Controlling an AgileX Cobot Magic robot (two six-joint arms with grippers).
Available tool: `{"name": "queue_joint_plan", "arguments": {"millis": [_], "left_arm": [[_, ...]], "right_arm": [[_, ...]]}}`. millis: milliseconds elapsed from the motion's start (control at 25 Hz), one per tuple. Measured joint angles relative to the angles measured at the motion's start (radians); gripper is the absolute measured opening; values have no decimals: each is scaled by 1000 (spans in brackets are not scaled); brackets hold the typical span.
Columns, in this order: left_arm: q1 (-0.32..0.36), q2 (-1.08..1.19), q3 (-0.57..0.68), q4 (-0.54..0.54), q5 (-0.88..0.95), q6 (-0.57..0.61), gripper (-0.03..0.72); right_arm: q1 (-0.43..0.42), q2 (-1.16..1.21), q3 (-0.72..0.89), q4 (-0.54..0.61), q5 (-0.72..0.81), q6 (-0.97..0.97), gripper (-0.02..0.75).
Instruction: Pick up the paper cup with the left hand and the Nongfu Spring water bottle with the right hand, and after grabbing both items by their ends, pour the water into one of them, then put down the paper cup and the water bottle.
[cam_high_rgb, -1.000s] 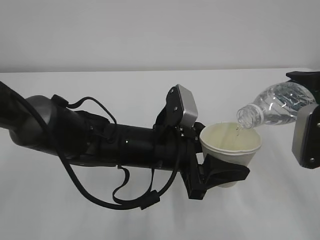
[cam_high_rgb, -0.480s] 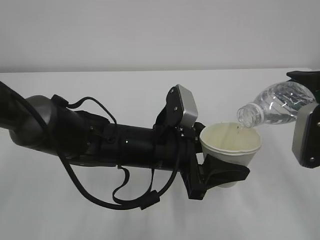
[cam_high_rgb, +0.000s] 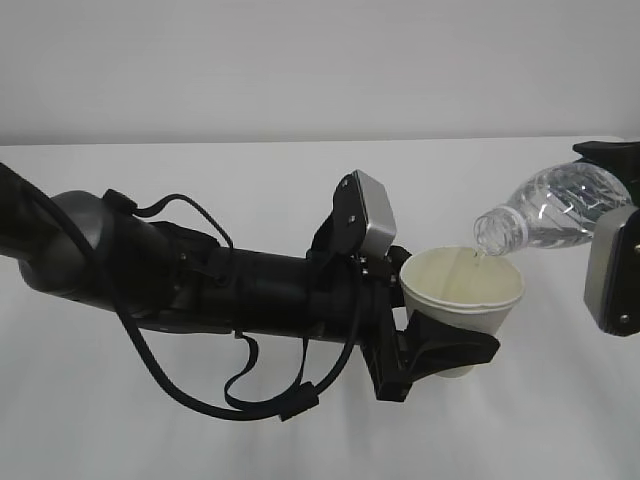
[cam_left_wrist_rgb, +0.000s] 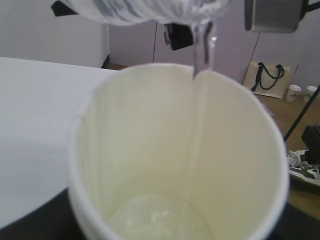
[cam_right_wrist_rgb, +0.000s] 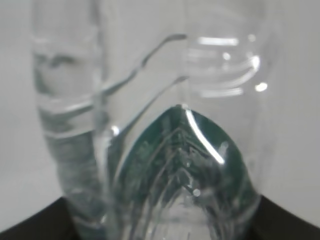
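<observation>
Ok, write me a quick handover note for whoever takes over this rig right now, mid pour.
Left claw: closed around the lower part of the paper cup, held upright above the table.
Right claw: mostly out of frame at the right edge of the exterior view, holding the Nongfu Spring water bottle tilted, its open neck over the cup's far rim.
Done: both items picked up; a thin stream of water is running into the cup, with a shallow pool on the bottom.
Left: finish the pour, tip the bottle back upright, set cup and bottle down, open both claws.
</observation>
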Motion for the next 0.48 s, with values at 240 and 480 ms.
{"name": "queue_joint_plan", "arguments": {"millis": [240,480], "left_arm": [[0,0,0,-1,-2,0,463],[0,0,0,-1,-2,0,463]], "right_arm": [[0,0,0,2,-5,-2,402],[0,0,0,2,-13,-19,402]]}}
